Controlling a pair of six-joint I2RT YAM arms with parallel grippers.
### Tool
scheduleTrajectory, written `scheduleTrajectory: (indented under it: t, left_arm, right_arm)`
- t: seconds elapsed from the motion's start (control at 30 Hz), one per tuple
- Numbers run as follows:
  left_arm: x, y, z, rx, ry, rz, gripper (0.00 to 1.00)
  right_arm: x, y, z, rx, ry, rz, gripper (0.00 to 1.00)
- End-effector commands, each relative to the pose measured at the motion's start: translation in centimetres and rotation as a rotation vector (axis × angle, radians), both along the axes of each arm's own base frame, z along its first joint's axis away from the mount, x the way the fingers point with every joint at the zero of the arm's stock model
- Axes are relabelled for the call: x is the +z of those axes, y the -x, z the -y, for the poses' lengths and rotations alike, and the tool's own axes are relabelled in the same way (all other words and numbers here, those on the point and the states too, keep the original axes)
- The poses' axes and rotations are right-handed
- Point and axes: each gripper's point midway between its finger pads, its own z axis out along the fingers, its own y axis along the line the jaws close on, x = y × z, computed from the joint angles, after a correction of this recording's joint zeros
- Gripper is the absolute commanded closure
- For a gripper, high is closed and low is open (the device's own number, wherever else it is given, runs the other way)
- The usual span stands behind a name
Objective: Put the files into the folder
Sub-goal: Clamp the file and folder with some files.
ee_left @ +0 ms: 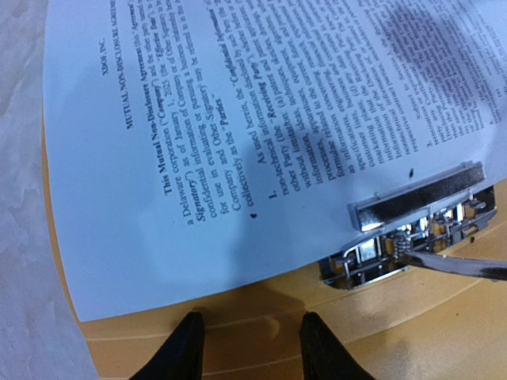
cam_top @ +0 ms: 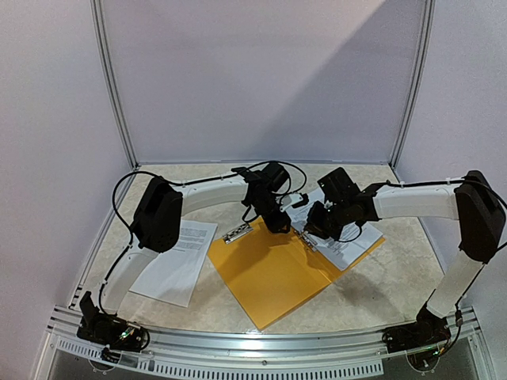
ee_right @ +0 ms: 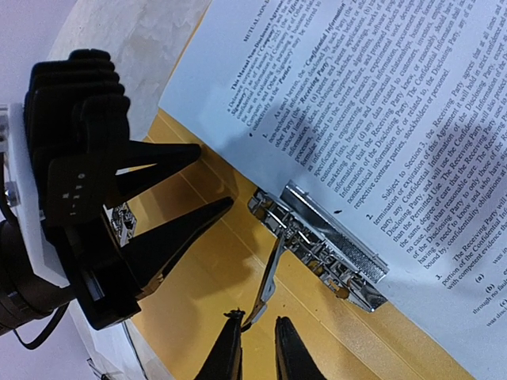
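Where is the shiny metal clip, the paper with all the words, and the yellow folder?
metal clip [ee_right: 333,245]: right wrist view, on its silver bar.
paper [ee_left: 238,119]: left wrist view, on the printed text.
folder [cam_top: 273,273]: top view, on its bare orange-yellow cover.

The folder [ee_right: 198,261] under the black right claw [ee_right: 257,348] is orange-yellow. Just past the claw's tips, the clip [ee_right: 325,241] is shiny silver. Beyond it, the paper [ee_right: 356,119] is white with small black print.
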Motion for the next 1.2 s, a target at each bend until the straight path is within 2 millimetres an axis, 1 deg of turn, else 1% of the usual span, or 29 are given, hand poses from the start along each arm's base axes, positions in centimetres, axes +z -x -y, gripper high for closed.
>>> scheduleTrajectory:
  t: [0.0, 0.23, 0.53, 0.7, 0.83, 0.97, 1.17]
  left_arm:
    - [-5.6, 2.9, -2.9, -0.011, -0.166, -0.12, 0.57]
    - [-5.6, 2.9, -2.9, -0.012, -0.165, -0.122, 0.57]
    - [-5.6, 3.0, -2.8, -0.014, -0.164, -0.123, 0.56]
    - [-5.6, 2.9, -2.8, -0.014, -0.164, -0.122, 0.57]
    - [-5.6, 2.9, -2.8, -0.014, -0.164, -0.121, 0.57]
    - [-5.6, 3.0, -2.9, -0.017, -0.166, -0.122, 0.57]
    - [-5.6, 3.0, -2.9, -0.019, -0.169, -0.122, 0.57]
  right_arm:
    - [0.4, -0.9, -0.4, 0.0, -0.01, 0.014, 0.84]
    - [0.2, -1.1, -0.5, 0.002, -0.005, 0.01, 0.84]
    - [-0.5, -0.4, -0.3, 0.001, -0.013, -0.012, 0.95]
    - [-1.1, 0.4, 0.8, -0.022, 0.011, -0.033, 0.97]
    - [-2.4, 1.4, 1.9, -0.031, 0.048, -0.064, 0.97]
    - [-3.6, 2.1, 2.5, -0.036, 0.072, -0.094, 0.97]
    - [-4.8, 2.7, 3.7, -0.047, 0.134, -0.12, 0.97]
